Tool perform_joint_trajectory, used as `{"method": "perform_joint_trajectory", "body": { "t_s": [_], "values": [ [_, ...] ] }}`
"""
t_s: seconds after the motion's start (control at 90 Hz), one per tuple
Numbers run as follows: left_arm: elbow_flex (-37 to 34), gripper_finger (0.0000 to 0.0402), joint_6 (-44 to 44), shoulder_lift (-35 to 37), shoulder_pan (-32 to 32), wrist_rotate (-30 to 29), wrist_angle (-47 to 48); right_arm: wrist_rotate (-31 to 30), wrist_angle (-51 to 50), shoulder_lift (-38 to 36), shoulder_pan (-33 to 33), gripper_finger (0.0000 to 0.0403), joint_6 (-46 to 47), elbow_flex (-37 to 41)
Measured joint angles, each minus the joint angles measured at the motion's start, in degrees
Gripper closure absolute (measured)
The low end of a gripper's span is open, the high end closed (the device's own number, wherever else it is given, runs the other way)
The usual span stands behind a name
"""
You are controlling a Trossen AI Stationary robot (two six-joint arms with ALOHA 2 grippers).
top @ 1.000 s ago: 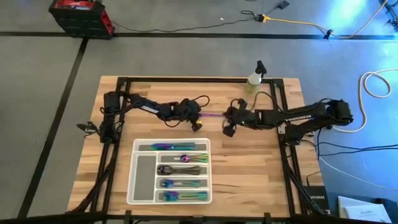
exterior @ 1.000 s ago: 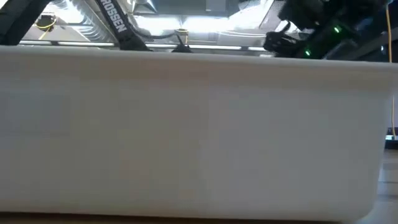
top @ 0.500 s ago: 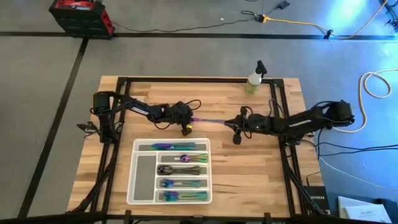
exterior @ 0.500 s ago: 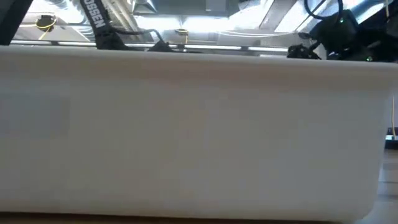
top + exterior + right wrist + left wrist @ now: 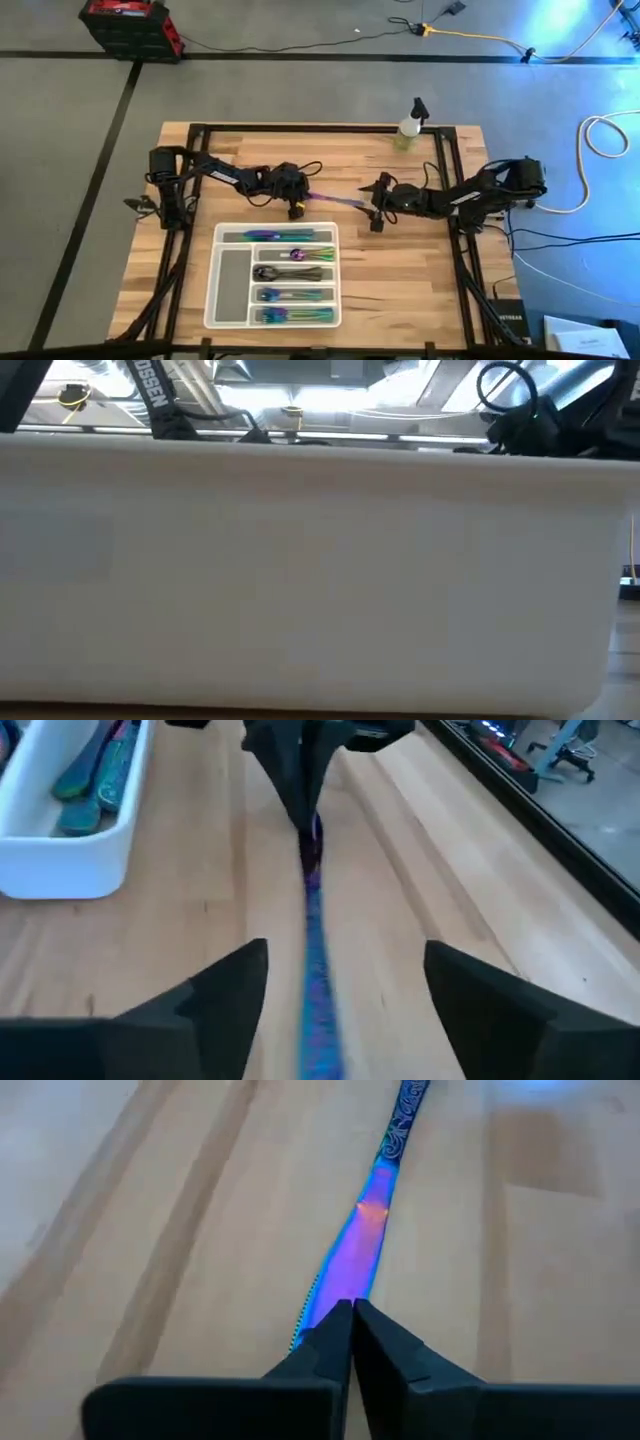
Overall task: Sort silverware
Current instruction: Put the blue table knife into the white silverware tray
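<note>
Left gripper [image 5: 297,203] pinched tight on iridescent knife [image 5: 335,201], frame centre above tray [image 5: 228,290] | right gripper [image 5: 377,211] spread wide, empty, at handle end | 5 compartments filled; this knife unsorted

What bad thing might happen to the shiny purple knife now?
The left claw is shut on just the blade tip of the purple knife, while the right claw is open around the handle end. With such a small pinch, the knife may swing or slip out and drop onto the table. The tray slots are narrow and already hold silverware, so it might land crooked or across a divider.
</note>
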State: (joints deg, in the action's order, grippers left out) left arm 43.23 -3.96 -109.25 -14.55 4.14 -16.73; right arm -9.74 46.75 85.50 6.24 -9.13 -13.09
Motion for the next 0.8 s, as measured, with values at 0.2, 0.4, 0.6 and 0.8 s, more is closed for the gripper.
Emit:
{"method": "perform_joint_trajectory", "body": {
  "t_s": [0.2, 0.4, 0.6, 0.8],
  "values": [
    [-2.3, 0.0402, 0.6, 0.9, 0.2, 2.6, -2.6, 7.8, 6.5, 3.6, 4.4, 0.0157, 0.4, 0.8],
    [-8.3, 0.0402, 4.8, 3.8, -0.4, 3.2, -7.6, 13.1, 10.5, 6.3, 6.5, 0.018, 3.7, 1.8],
    [-9.1, 0.0402, 5.3, 4.3, -0.8, 3.4, -8.8, 7.4, 8.7, 7.8, 1.4, 0.0181, 7.8, 1.8],
    [-9.2, 0.0402, 5.3, 4.3, -0.8, 2.9, -9.0, 5.4, 13.4, 12.0, -1.5, 0.0165, 7.2, 1.8]
  ]
}}
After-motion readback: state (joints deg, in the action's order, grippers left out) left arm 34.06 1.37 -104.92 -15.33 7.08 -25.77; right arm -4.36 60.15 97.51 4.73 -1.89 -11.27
